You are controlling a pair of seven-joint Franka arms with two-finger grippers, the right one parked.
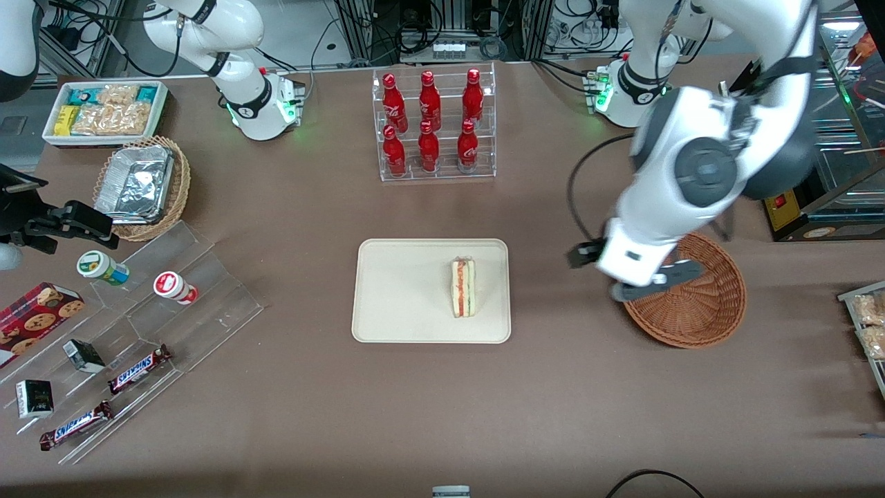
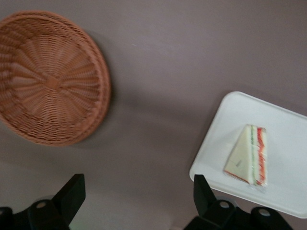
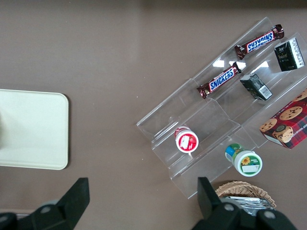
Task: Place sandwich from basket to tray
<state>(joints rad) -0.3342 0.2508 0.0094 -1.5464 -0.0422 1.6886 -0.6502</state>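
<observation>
My arm hides part of the woven wicker basket (image 1: 698, 311). On the brown bench (image 1: 442, 401) I see the flat cream tray (image 1: 387, 290) carrying the triangular sandwich (image 1: 463, 288); my hand (image 1: 646, 282), fingers apart and empty, hangs over the basket's rim, well apart from the sandwich.
</observation>
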